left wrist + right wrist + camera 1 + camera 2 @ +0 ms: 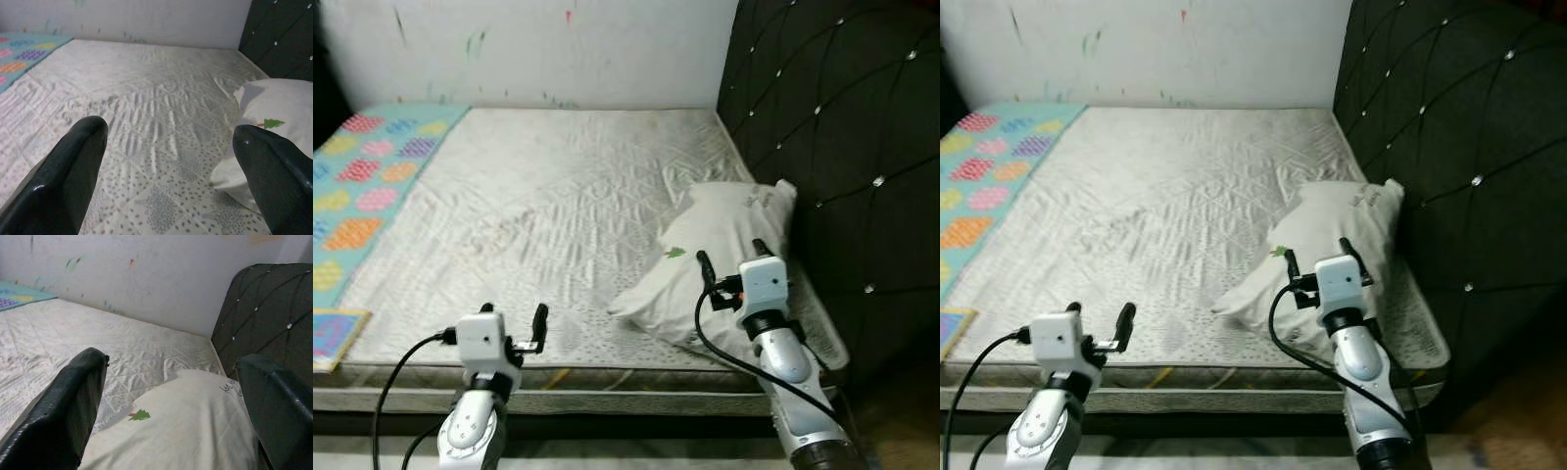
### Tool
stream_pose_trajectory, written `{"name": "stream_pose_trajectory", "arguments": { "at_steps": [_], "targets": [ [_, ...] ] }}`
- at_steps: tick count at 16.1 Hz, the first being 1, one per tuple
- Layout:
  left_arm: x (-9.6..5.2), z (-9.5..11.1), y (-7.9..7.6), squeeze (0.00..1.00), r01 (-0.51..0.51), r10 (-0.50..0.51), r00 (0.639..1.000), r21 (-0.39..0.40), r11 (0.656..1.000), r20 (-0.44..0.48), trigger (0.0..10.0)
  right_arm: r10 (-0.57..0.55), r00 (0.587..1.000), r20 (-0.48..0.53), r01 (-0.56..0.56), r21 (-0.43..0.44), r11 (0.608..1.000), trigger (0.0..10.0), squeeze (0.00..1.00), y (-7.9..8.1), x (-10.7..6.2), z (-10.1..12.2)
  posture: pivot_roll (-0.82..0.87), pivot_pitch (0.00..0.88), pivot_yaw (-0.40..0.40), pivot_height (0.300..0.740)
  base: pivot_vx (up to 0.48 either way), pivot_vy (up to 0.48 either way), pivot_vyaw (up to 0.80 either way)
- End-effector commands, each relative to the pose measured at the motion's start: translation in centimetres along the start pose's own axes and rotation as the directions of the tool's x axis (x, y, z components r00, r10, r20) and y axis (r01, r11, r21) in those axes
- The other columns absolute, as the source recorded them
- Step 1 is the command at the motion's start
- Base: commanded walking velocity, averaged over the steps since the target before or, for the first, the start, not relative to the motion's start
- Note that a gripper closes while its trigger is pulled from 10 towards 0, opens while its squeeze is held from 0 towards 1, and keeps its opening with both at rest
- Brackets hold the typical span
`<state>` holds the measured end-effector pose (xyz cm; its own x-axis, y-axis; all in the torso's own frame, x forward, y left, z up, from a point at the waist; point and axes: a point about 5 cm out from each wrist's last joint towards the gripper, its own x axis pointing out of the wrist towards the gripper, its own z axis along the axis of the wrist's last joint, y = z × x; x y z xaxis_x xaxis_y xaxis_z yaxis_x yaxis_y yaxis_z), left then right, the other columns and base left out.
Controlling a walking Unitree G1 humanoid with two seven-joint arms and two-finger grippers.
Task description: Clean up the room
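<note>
A bare, quilted white mattress (558,206) lies before the robot, its cover rumpled into shallow creases near the middle. A white pillow (720,259) with a small green tree mark (675,253) rests on the mattress at the robot's right, its far end touching the dark tufted headboard (852,147) that runs along that side. A sheet patterned with bright coloured patches (367,186) covers the mattress's left strip, and a small colourful mat (333,333) lies at the near left corner. A white wall with a few paint marks (538,49) stands behind the bed. The right gripper (732,262) hovers just above the near end of the pillow, its two black fingers (73,406) spread wide apart with the pillow showing between them in the right wrist view; nothing is held. The left gripper (514,323) is raised over the near edge of the mattress, well apart from the pillow, its fingers (68,166) likewise spread wide and holding nothing; the left wrist view looks across the creased cover toward the pillow's near corner. Black cables (724,348) loop from both wrists down along the silver arms.
</note>
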<state>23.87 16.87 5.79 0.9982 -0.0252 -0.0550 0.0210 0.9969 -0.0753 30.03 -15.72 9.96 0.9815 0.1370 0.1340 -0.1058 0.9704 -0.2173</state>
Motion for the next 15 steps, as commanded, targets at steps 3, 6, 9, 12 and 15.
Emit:
{"name": "stream_pose_trajectory", "arguments": {
  "at_steps": [3,6,9,12,15],
  "targets": [
    [0.7,0.5,-0.2,0.00,0.052,-0.052,0.999,0.012,0.999,0.002,10.0,-0.031,0.999,0.009,0.031,0.007,0.999,10.0,0.00,-0.1,-0.3,0.1,-0.11,0.000,0.060,0.740,0.000,0.000,0.00],
    [0.8,0.4,-0.9,0.00,0.057,-0.057,0.998,0.009,0.998,0.002,10.0,-0.029,1.000,0.005,0.029,0.007,1.000,10.0,0.00,-0.1,-0.5,0.0,-0.11,0.000,0.049,0.740,0.000,0.000,0.00],
    [0.9,0.6,-1.7,0.00,0.066,-0.066,0.998,0.001,0.998,0.012,10.0,-0.007,1.000,0.000,0.007,-0.005,1.000,10.0,0.00,0.0,-0.4,-0.1,-0.09,0.000,0.029,0.740,0.000,0.000,0.00],
    [0.7,0.7,-1.5,0.00,0.059,-0.059,0.998,-0.002,0.998,0.016,10.0,0.008,1.000,0.002,-0.008,-0.008,1.000,10.0,0.00,0.4,0.0,0.0,-0.08,0.000,0.018,0.740,0.000,-0.087,0.00],
    [0.5,0.7,-1.2,0.00,0.040,-0.040,0.999,-0.001,0.999,0.017,10.0,0.025,1.000,0.003,-0.025,-0.002,1.000,10.0,0.00,0.7,0.3,0.1,-0.07,0.000,0.007,0.740,0.000,-0.273,0.00]
  ]
}}
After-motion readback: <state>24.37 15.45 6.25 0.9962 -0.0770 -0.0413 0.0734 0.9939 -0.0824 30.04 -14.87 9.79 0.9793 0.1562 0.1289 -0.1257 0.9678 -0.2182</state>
